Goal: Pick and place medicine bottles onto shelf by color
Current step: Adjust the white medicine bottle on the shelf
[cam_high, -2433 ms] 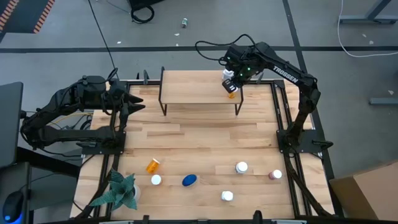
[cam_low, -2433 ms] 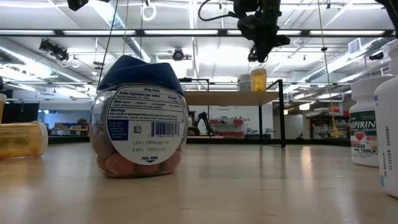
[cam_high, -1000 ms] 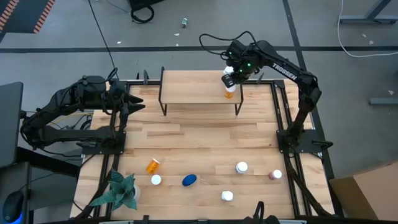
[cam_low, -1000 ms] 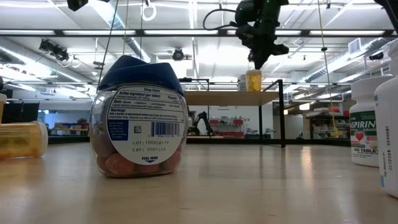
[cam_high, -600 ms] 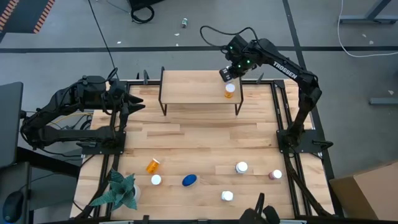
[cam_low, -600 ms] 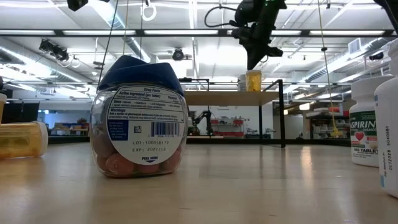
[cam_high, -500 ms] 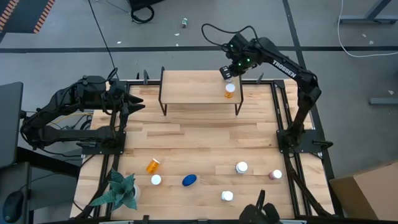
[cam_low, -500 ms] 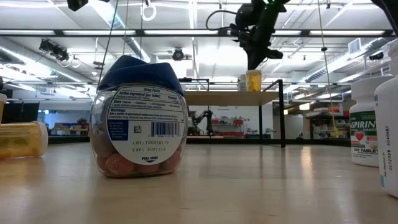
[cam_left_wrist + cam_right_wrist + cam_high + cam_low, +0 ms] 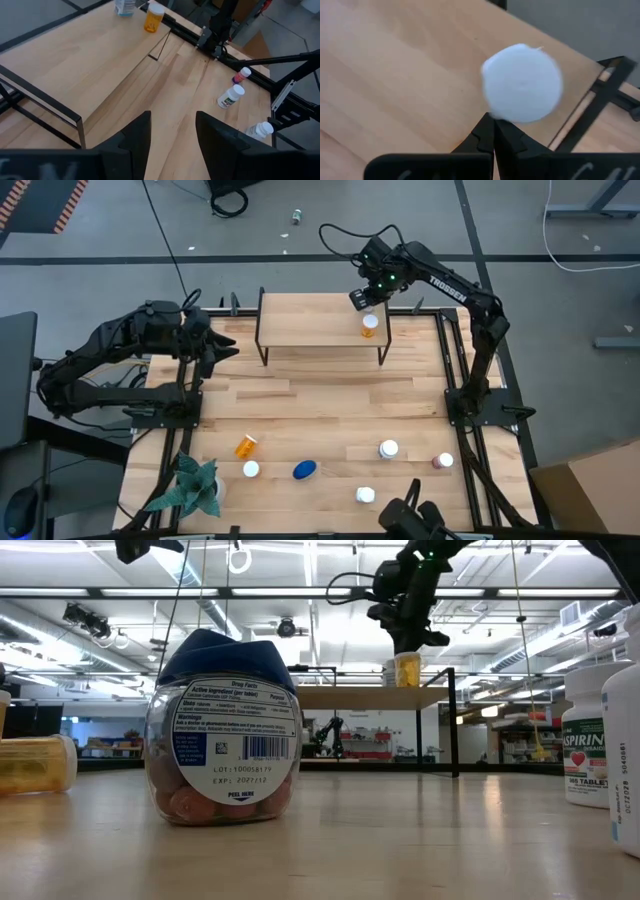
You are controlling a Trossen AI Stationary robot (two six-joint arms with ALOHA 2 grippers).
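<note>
An orange medicine bottle (image 9: pixel 370 324) with a white cap (image 9: pixel 522 90) stands upright on the shelf (image 9: pixel 310 320) near its right end; it also shows in the low view (image 9: pixel 408 670). My right gripper (image 9: pixel 362 298) hovers just above it, a little to its far-left, shut and empty. My left gripper (image 9: pixel 172 132) is open and empty over the table's left side, left of the shelf. Several more bottles are at the near side: an orange one (image 9: pixel 245 446) lying down, a blue-lidded one (image 9: pixel 305 470), white ones (image 9: pixel 388 449) and a dark red one (image 9: pixel 444 462).
A green plant (image 9: pixel 190 488) stands at the near left corner. The shelf's black legs (image 9: pixel 264 350) stand on the far part of the table. Bare wood lies between the shelf and the near row of bottles. A dark object (image 9: pixel 415 520) shows at the near edge.
My right gripper has come lower over the orange bottle and drifted a little toward the far-left; the bottle stays upright on the shelf. My left arm has shifted slightly toward the shelf.
</note>
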